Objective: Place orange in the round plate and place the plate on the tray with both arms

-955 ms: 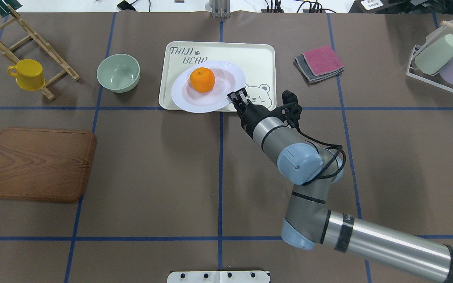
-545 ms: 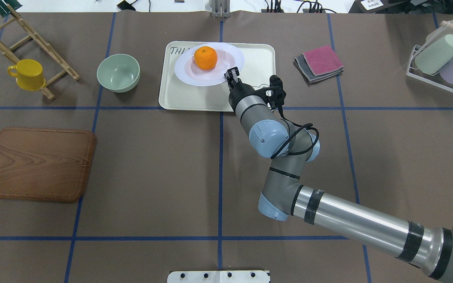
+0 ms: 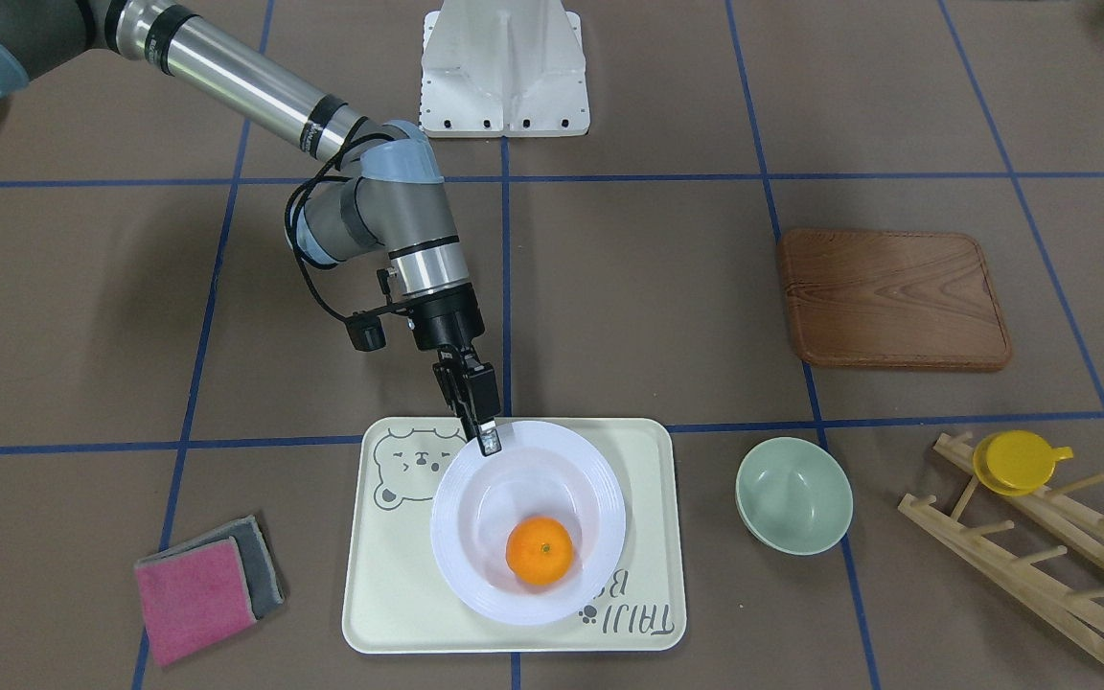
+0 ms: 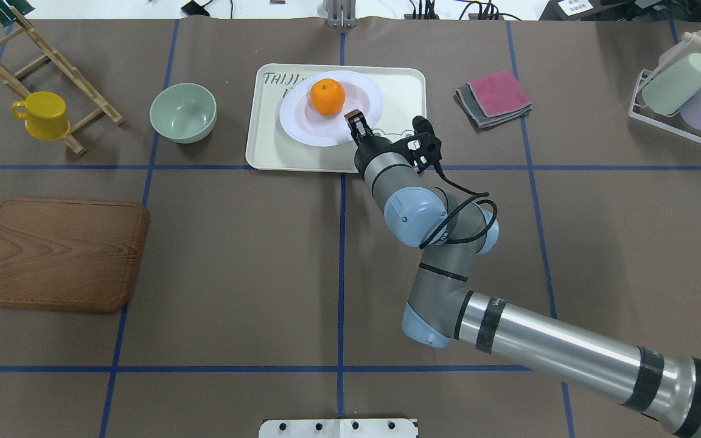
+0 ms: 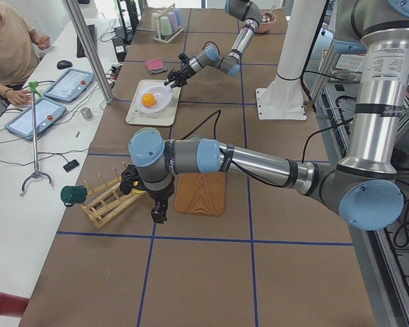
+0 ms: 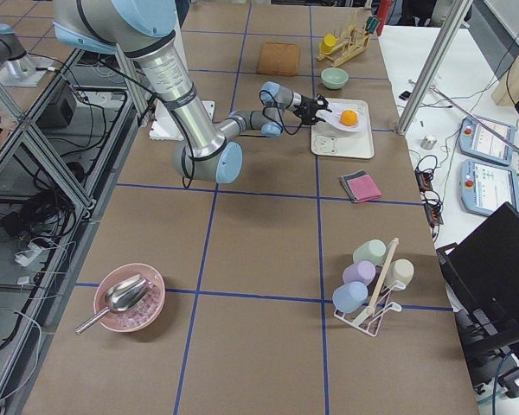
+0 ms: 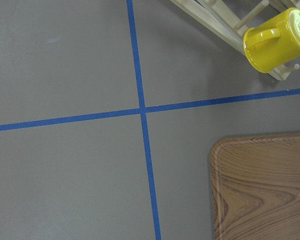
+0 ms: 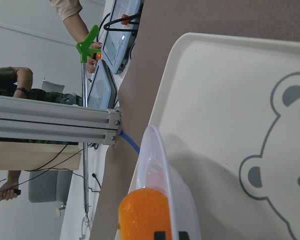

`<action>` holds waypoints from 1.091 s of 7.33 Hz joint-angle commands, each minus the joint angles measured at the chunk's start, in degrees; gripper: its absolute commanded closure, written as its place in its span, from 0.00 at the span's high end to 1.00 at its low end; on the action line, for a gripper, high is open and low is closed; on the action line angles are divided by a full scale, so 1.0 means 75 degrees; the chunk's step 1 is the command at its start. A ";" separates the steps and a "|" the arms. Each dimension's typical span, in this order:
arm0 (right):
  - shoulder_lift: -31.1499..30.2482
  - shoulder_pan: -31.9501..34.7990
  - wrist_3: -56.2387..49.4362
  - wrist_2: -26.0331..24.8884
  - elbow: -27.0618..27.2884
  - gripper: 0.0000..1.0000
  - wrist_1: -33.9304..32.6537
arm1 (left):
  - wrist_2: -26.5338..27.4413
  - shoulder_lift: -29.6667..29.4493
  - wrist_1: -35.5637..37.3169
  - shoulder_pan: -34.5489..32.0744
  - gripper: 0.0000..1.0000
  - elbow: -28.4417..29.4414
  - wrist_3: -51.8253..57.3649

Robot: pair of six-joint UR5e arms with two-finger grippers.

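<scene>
The orange lies inside the white round plate, also seen as orange in plate. My right gripper is opening at the plate's near rim, over the cream tray. The plate covers part of the tray's lettering; I cannot tell whether its base touches the tray. In the right wrist view the plate's rim stands edge-on beside the bear drawing. My left gripper hangs well above the table beside the wooden board; I cannot tell if it is open or shut.
A pale-green bowl sits left of the tray. A yellow cup rests on a wooden rack. The wooden board lies near left, folded cloths right of the tray, a cup rack far right.
My right gripper carried the plate with the orange from the tray's near edge toward its far side, then slightly back and to the right.
</scene>
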 commanded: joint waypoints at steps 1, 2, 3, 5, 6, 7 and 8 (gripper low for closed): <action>-0.0506 0.0254 -0.2451 0.1656 0.1593 1.00 -0.2005 | -0.0023 0.0011 0.0000 -0.0006 1.00 0.0037 0.0000; -0.0484 0.0593 -0.3507 0.2603 0.2296 1.00 -0.3690 | -0.0012 0.0023 0.0011 -0.0006 1.00 0.0072 0.0000; -0.0518 0.1072 -0.4782 0.3692 0.3034 1.00 -0.5203 | -0.0012 0.0104 0.0000 -0.0006 1.00 0.0073 -0.0081; -0.1112 0.2195 -0.6660 0.5510 0.3661 1.00 -0.5933 | -0.0012 0.0152 -0.0279 -0.0006 1.00 0.0037 -0.0503; -0.1511 0.2816 -0.7749 0.6250 0.3825 1.00 -0.5933 | 0.0012 0.0396 -0.0919 -0.0006 1.00 0.0026 -0.0516; -0.1874 0.3542 -0.8850 0.7046 0.3850 1.00 -0.5945 | 0.0035 0.0607 -0.1367 -0.0006 1.00 0.0002 -0.0527; -0.2330 0.4210 -1.0022 0.7669 0.3885 1.00 -0.5945 | 0.0035 0.0667 -0.1452 0.0006 1.00 -0.0009 -0.0504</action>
